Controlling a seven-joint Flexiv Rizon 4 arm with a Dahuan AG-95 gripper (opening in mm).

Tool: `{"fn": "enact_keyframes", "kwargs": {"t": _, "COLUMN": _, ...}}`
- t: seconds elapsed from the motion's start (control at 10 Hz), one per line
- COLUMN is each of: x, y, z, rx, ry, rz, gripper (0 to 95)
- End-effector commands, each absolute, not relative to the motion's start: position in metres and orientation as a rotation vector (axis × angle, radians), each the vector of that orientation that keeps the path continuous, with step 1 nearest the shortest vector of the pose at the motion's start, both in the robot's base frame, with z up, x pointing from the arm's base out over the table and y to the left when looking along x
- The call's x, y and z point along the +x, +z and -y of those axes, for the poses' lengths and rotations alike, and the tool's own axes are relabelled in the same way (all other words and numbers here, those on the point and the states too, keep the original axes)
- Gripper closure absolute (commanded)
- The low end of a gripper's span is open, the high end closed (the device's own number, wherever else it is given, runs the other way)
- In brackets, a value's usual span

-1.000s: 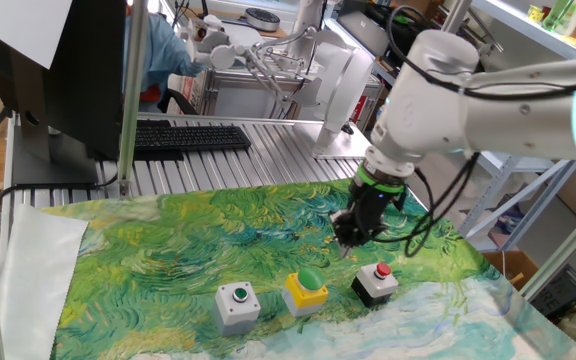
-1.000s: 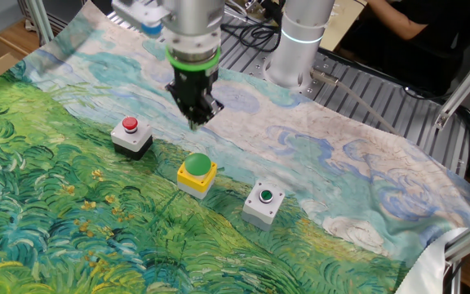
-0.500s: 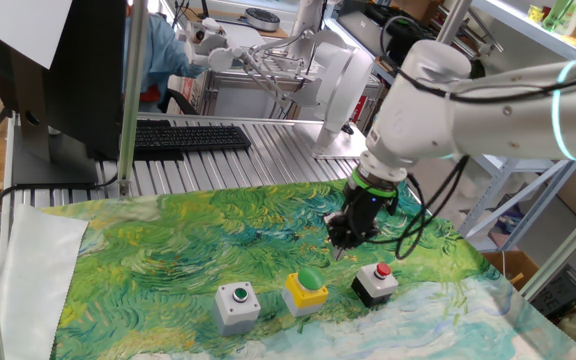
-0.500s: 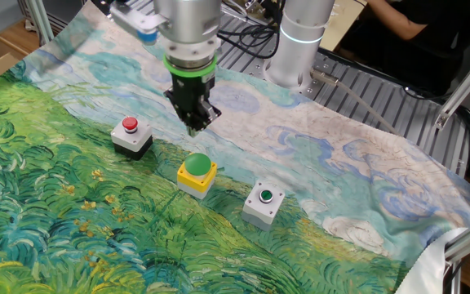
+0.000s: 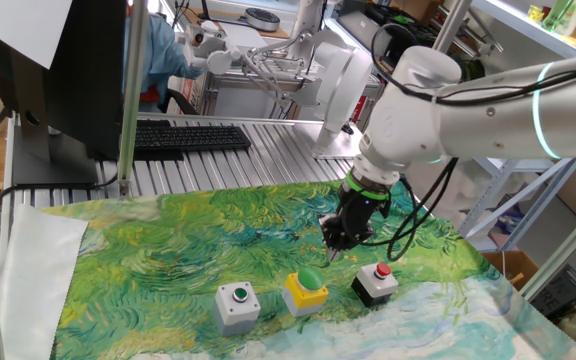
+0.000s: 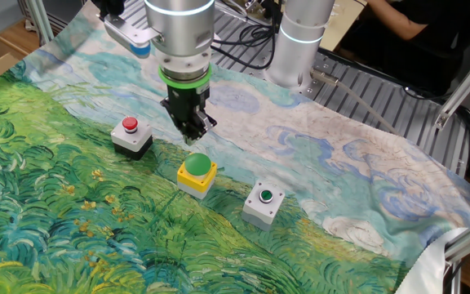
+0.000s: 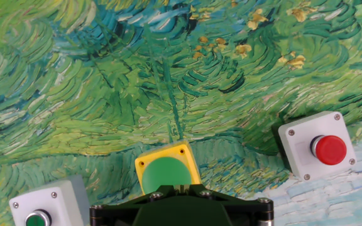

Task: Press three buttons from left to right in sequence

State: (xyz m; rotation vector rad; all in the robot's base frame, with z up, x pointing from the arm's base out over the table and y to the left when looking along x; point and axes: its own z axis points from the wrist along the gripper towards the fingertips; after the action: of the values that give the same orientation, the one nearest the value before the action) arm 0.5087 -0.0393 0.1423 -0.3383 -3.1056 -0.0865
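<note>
Three button boxes stand in a row on the painted cloth. In one fixed view the grey box with the small green button [image 5: 238, 303] is leftmost, the yellow box with the green dome [image 5: 306, 288] is in the middle, and the black box with the red button [image 5: 376, 280] is on the right. My gripper [image 5: 332, 256] hangs just behind and above the yellow box, touching nothing. The other fixed view shows my gripper [image 6: 192, 139] above and behind the yellow box [image 6: 197, 173]. In the hand view the fingertips [image 7: 179, 186] meet over the green dome [image 7: 167, 172], so the gripper is shut and empty.
A keyboard [image 5: 188, 137] and a monitor stand lie behind the cloth on the metal table. An upright metal post [image 5: 128, 90] stands at the back left. The robot base [image 6: 300, 41] is behind the buttons in the other fixed view.
My gripper has moved a little lower. The buttons have not moved.
</note>
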Motion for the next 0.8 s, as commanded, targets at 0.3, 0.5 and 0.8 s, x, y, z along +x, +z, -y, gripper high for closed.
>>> {"fn": "enact_keyframes", "kwargs": {"t": 0.3, "x": 0.509, "y": 0.133, "z": 0.039, "rx": -0.334, "ry": -0.1, "rz": 3.108, "gripper": 95.0}}
{"fn": "enact_keyframes", "kwargs": {"t": 0.5, "x": 0.51, "y": 0.124, "z": 0.04, "rx": -0.334, "ry": -0.098, "rz": 3.114, "gripper": 95.0}}
{"fn": "enact_keyframes", "kwargs": {"t": 0.8, "x": 0.51, "y": 0.124, "z": 0.04, "rx": -0.332, "ry": -0.098, "rz": 3.114, "gripper": 95.0}}
